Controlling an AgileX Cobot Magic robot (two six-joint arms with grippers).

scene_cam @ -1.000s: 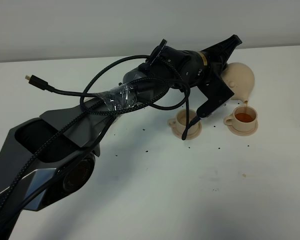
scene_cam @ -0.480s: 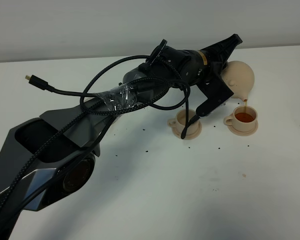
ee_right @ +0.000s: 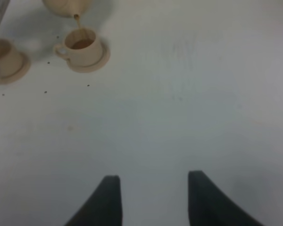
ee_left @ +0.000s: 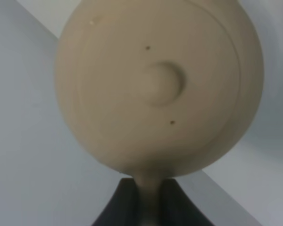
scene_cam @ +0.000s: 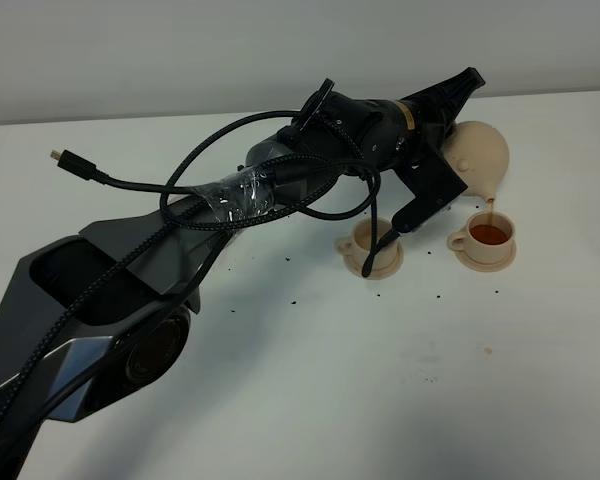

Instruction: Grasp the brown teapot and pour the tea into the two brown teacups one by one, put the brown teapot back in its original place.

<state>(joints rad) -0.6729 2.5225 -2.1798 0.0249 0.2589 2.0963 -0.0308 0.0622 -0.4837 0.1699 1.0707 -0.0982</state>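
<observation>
The left hand (ee_left: 148, 205) is squeezed tight on the handle of the brown teapot (scene_cam: 482, 155), which sticks out just past it, spout tipped down. Tea (scene_cam: 490, 234) runs into the teacup (scene_cam: 490, 250) right below, and the other teacup (scene_cam: 366, 243) stands nearby. The right hand (ee_right: 151, 195) is wide, well away over the tabletop (ee_right: 203, 94).

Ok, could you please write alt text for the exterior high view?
The left gripper holds a tilted brown teapot, and a thin stream of tea pours from it into one teacup on its saucer. The second teacup stands beside it on the white table.
</observation>
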